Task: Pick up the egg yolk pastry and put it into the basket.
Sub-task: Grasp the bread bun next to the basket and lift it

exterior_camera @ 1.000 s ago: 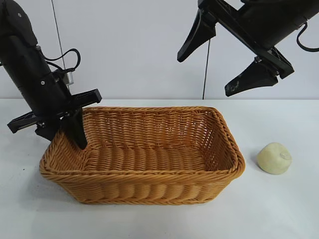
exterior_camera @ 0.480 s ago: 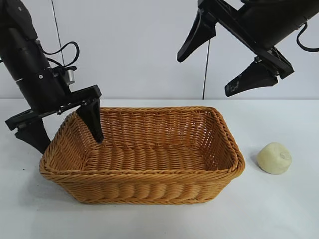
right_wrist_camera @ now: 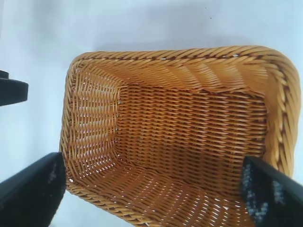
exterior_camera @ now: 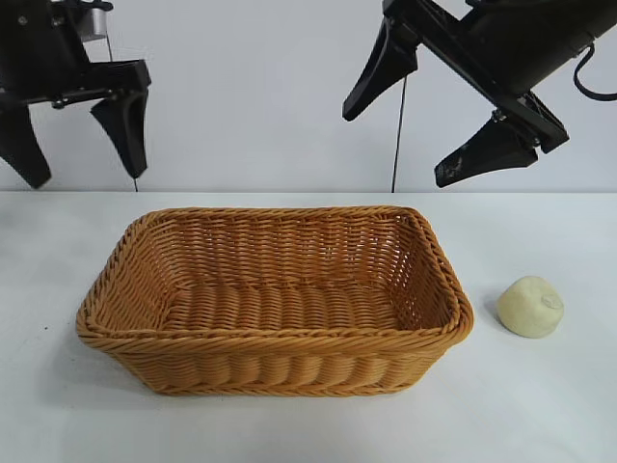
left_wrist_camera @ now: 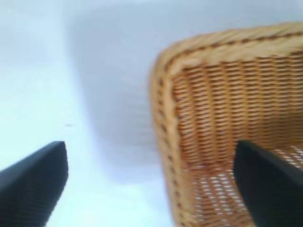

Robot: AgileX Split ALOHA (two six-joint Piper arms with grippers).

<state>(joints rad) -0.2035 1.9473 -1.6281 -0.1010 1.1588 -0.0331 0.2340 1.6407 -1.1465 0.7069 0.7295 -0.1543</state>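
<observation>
One small pale cream-yellow, dome-shaped egg yolk pastry [exterior_camera: 530, 307] sat alone on the white table [exterior_camera: 540, 405], just beside the right end of the basket and outside it, so the job looked not yet started. One large rectangular orange-brown wicker basket [exterior_camera: 439, 338] with a thick braided rim lay in the middle, nothing inside it in any view. Two black arms, two claws. The right gripper [exterior_camera: 424, 114] hung high above the basket's right end, jaws spread wide and holding nothing, tilted down toward the basket; my guess was that it was the one placed to go for the pastry, being nearer. The left gripper [exterior_camera: 75, 143] hovered above the basket's left corner, likewise spread wide and empty, clear of the rim.
</observation>
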